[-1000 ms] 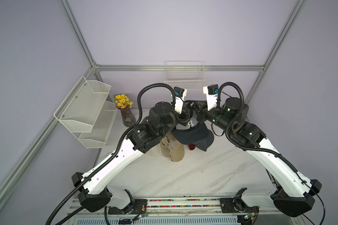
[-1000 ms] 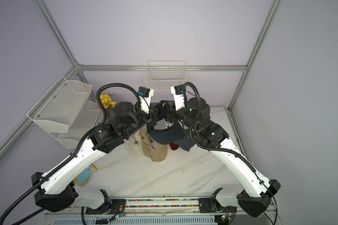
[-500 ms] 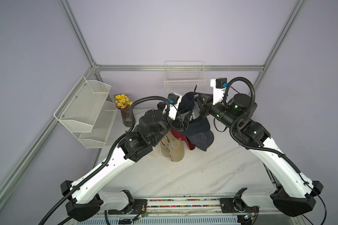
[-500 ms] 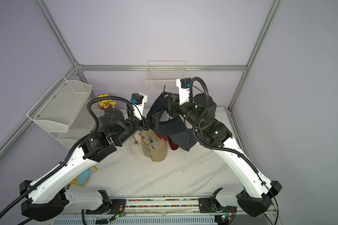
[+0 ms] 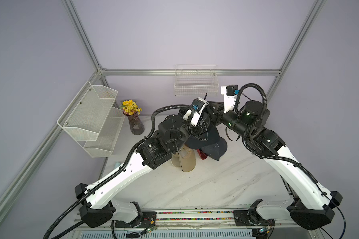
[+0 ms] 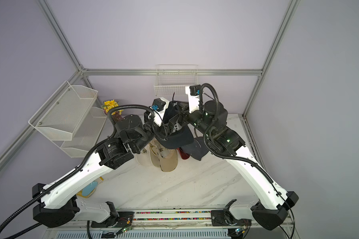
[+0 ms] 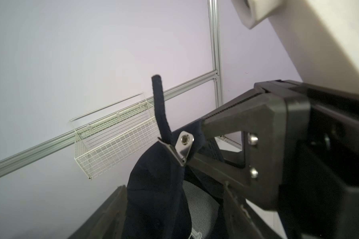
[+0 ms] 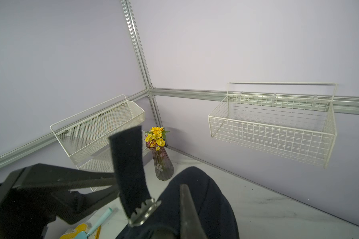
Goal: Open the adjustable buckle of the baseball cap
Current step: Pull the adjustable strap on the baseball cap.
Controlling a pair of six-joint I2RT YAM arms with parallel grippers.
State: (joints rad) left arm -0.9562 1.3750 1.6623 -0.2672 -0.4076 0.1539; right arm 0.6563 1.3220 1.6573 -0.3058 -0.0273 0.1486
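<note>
1. In the centre of both top views, a navy baseball cap hangs between two robot arms. It is held above the marble table and a heap of other caps.
2. The job looks nearly done. At the lower middle of the right wrist view, the metal buckle has its flap lifted and its teeth bared. The strap runs through it and stands upright; whether it now slides free is not shown.
3. The right gripper is clamped tight on the cap's rear band, just beside the buckle.
4. The left gripper has its fingers apart, either side of the crown at the bottom of its wrist view. It appears to hold nothing. Its tip is near the strap, but contact cannot be told.
</note>
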